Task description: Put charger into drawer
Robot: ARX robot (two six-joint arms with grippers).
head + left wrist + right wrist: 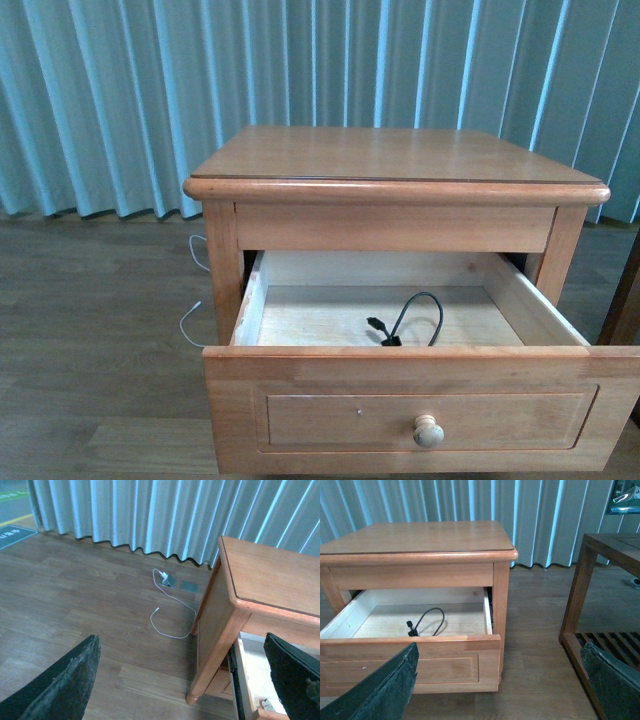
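While the charger (pixel 390 340) is lying on the floor of the open drawer (pixel 330 420), just behind its front panel w/ only the black looped cable showing, the placing step is looking done. Left end effector (pixel 180 680) & right end effector (pixel 497 685) are both hanging spread wide, empty, apart from the nightstand (pixel 390 155). Next move is prob. calling for a square push on the front, if closing is wanted.

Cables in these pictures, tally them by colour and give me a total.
Black: 1, the charger cable, looped inside the open drawer.
White: 1, the thin cable, lying on the floor beside the nightstand.
Total: 2
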